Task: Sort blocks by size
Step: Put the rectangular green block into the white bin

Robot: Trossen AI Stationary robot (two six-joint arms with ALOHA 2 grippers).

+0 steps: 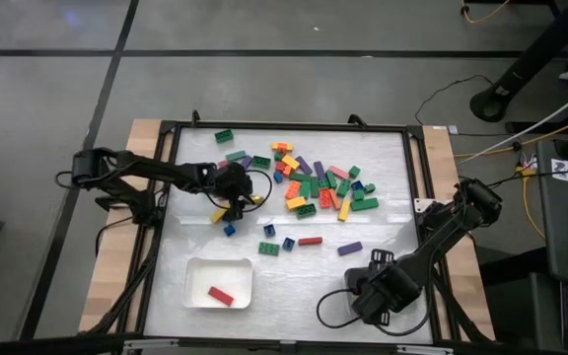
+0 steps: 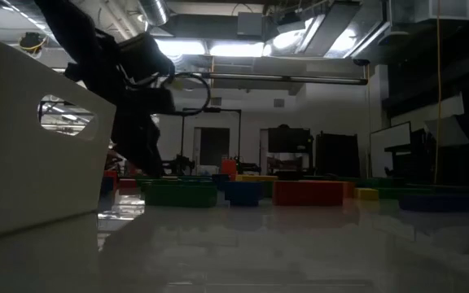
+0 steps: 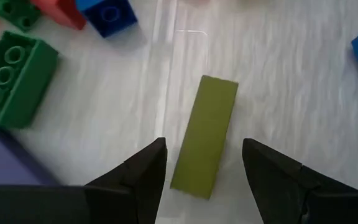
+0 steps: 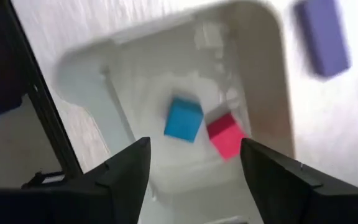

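Left tool (image 3: 201,165), fingers apart, straddles a long yellow block (image 3: 205,135) w/ smooth rigid light plastic, prob slippery, so pinch mid long sides; right tool (image 4: 194,163) also apart.

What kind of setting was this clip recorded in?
Probably a robotics lab or workshop. The low view shows exposed ceiling ducts and strip lights; the high view shows cables trailing over a concrete floor beside the framed table of toy bricks.

Olive-yellow block (image 3: 205,137), green block (image 3: 14,78), blue cube (image 4: 183,119), red cube (image 4: 225,135), white tray (image 4: 263,81)
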